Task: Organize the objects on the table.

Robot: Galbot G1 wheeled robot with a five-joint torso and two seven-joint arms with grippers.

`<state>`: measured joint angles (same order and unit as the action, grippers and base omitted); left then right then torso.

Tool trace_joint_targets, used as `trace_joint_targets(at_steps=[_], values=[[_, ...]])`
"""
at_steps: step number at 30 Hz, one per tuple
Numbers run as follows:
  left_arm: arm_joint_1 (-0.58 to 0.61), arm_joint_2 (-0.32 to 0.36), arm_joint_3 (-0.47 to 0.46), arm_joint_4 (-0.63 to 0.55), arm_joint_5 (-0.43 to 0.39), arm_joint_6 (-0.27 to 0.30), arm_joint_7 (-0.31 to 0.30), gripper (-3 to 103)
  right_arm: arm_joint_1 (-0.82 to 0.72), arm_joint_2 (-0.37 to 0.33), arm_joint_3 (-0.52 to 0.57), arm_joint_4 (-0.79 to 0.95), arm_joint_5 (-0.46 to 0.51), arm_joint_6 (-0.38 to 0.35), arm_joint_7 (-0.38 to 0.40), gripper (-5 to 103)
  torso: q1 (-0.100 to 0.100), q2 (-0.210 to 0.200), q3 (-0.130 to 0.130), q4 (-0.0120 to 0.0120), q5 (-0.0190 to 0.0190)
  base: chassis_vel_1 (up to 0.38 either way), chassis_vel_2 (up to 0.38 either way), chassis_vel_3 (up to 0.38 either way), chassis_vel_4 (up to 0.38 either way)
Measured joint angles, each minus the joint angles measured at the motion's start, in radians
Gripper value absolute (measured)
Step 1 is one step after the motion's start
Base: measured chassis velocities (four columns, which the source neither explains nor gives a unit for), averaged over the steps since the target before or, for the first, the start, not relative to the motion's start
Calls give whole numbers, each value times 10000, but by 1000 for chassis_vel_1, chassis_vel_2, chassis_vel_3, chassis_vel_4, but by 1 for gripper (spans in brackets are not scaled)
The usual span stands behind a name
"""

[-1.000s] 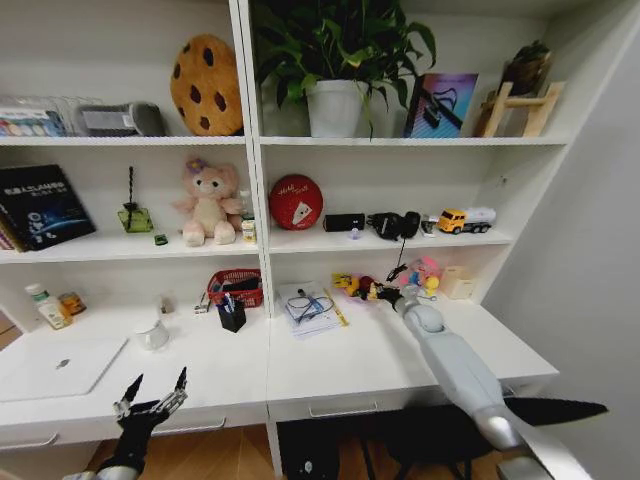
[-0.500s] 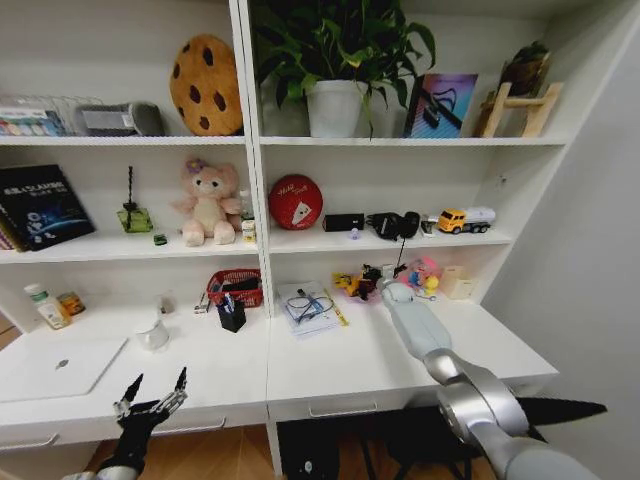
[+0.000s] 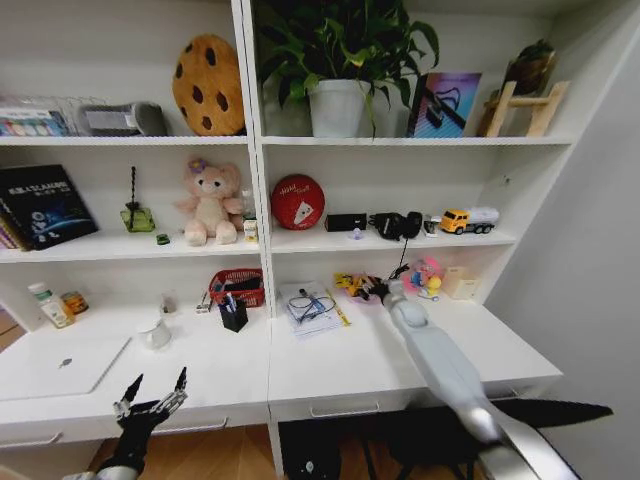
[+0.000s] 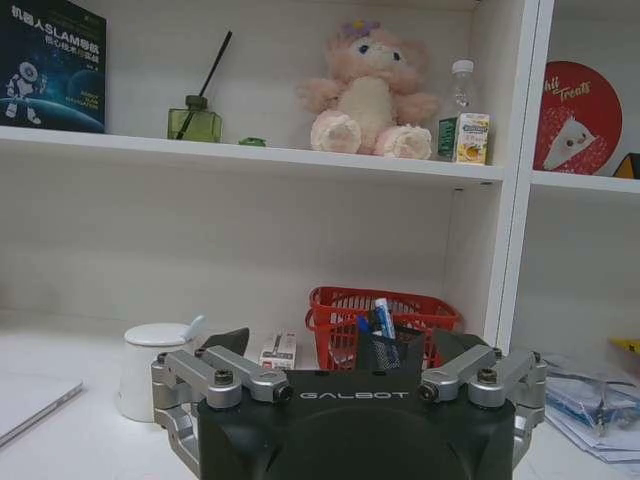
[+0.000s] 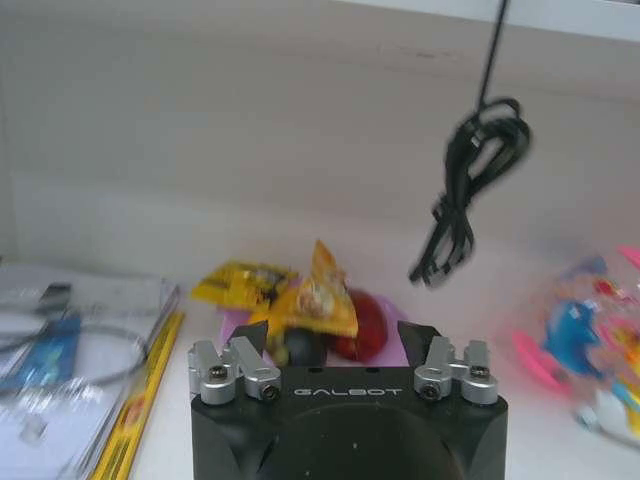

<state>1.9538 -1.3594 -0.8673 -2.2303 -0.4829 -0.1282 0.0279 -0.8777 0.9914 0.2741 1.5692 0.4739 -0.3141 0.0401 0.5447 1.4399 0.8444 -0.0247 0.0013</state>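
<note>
My right arm reaches across the white table [image 3: 330,365] to its back edge. There my right gripper [image 3: 377,290] [image 5: 335,342] stands open just short of a heap of small clutter: yellow snack packets [image 5: 315,295] and a red round thing [image 5: 365,322]. The jaws hold nothing. My left gripper [image 3: 150,393] [image 4: 340,345] hangs open at the table's front left edge, facing a black holder with pens [image 4: 385,340] [image 3: 233,312]. A silver-white laptop [image 3: 65,365] lies shut at the far left. A green glass bottle with a black stick sits on the shelf above.
A red basket [image 3: 237,287], a white mug [image 3: 154,334] and a stack of papers with cables [image 3: 308,307] stand along the back of the table. A black cable [image 5: 470,190] dangles above the clutter, and a colourful toy [image 3: 425,273] stands to its right. Shelves overhang the back.
My right arm bent upward, then stretched out low again, and its gripper has ended slightly further left, at the snack packets. The left arm has not moved.
</note>
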Motion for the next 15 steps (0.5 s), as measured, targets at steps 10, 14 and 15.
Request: trace_joint_targets(at_steps=[10, 14, 15], values=[[1, -1, 0, 1, 0, -1, 1, 100, -4360, -773, 1783, 5472, -711, -110, 386, 99, -2, 3, -3, 10, -18, 0, 0, 0, 0], [0, 0, 0, 0, 0, -1, 1, 100, -5203, -515, 1487, 7085, -1372, -557, 1220, 100, 0, 2, 0, 16, -12, 0, 0, 0, 0], [0, 0, 1, 0, 0, 0, 2, 100, -5417, -401, 1378, 7391, -1574, -708, 1357, 100, 1, 1, 0, 17, -14, 69, 56, -44, -78]])
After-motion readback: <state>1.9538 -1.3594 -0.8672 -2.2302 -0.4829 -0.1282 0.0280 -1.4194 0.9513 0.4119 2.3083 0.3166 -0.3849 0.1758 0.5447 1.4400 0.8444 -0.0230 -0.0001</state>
